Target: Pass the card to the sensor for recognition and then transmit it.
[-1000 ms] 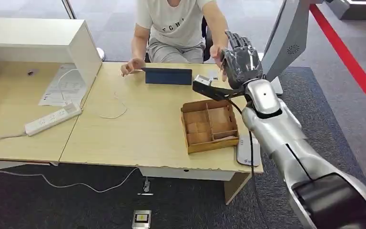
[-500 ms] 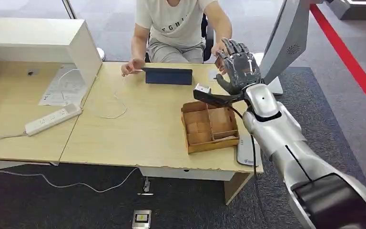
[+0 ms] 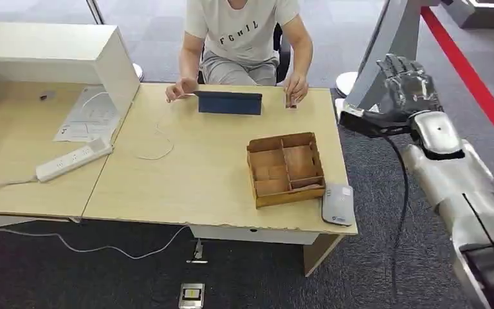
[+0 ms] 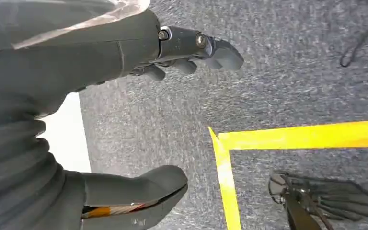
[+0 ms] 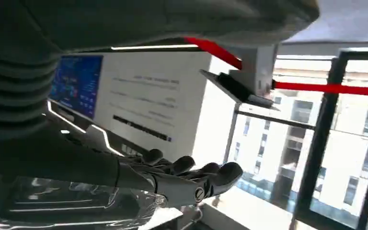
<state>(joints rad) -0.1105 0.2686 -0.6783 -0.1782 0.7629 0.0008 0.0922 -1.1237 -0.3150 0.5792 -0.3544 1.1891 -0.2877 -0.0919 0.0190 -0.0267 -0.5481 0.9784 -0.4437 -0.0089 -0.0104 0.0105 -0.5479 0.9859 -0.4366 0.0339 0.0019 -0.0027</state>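
My right hand (image 3: 404, 85) is raised beyond the table's right edge, fingers spread and nothing in it. In the right wrist view its fingers (image 5: 191, 178) reach out empty. A small card (image 3: 289, 102) sits at the table's far edge under the fingers of a seated person's hand (image 3: 296, 85). The grey-white card sensor (image 3: 338, 205) lies at the table's front right corner. My left hand (image 4: 91, 67) hangs over the carpet, fingers apart and empty.
A wooden compartment box (image 3: 285, 168) stands just left of the sensor. A dark blue tablet (image 3: 229, 103) stands before the person (image 3: 244, 32). A power strip (image 3: 72, 159), papers (image 3: 87, 119) and a white cabinet (image 3: 58, 55) are at the left. A grey pillar (image 3: 386, 45) rises behind my right hand.
My right hand has swung right, from beside the person's hand over the table's far edge to beyond its right edge. The person's hand has come down onto the card.
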